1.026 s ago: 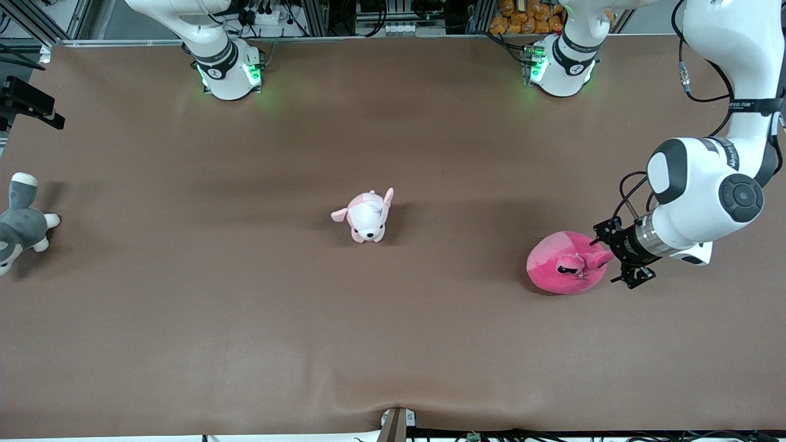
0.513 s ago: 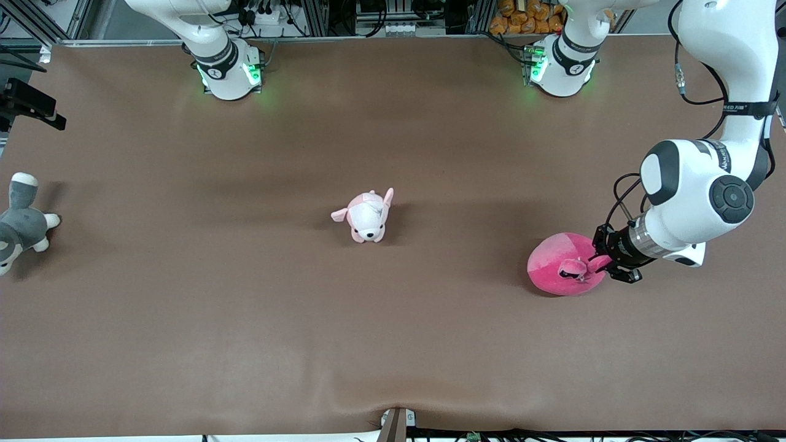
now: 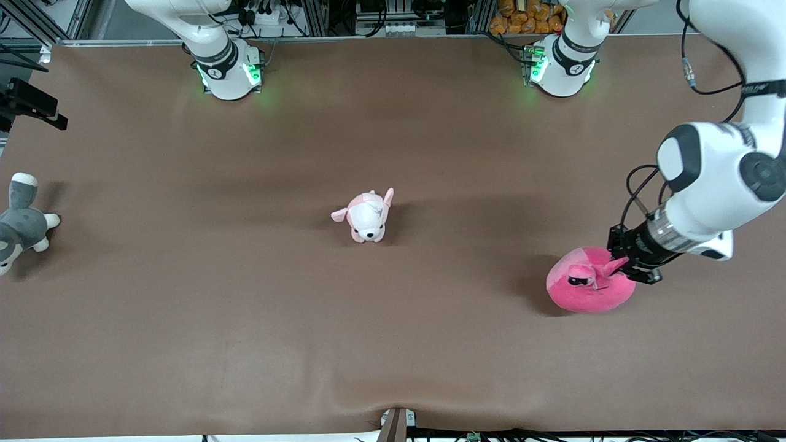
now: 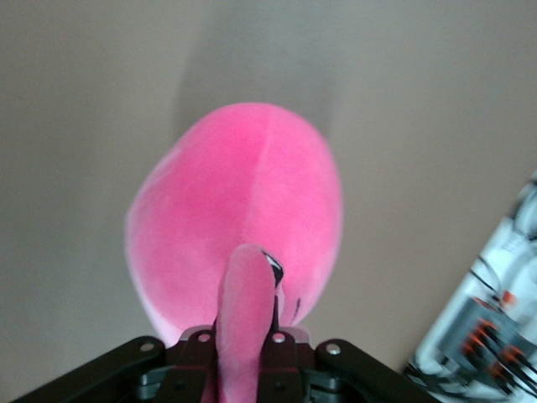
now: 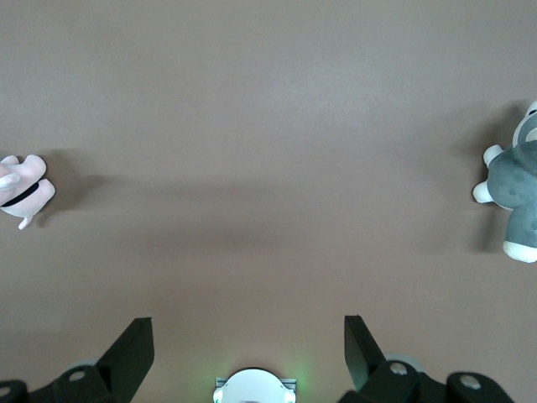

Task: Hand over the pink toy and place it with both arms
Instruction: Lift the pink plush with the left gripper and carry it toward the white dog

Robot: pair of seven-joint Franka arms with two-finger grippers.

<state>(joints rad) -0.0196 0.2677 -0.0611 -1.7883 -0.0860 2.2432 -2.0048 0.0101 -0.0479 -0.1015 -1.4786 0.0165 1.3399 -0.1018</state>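
My left arm (image 3: 715,178): glossy white shells, dark grey round joint caps, a ribbed silver wrist collar, looping black cables. Left claw (image 3: 621,265) black, silver screw heads on its frame. Both bases white with black bands, glowing green. Right claw (image 5: 250,348): two black wedge-shaped fingers (image 5: 134,353).

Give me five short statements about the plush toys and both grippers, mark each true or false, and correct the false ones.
1. The left gripper is shut on a flap of the pink toy. True.
2. The right gripper holds the grey-and-white plush. False: it is open, holding nothing.
3. The puppy plush lies near the table's middle. True.
4. The pink toy is at the right arm's end. False: the left arm's end.
5. The grey-and-white plush touches the puppy plush. False: they lie well apart.
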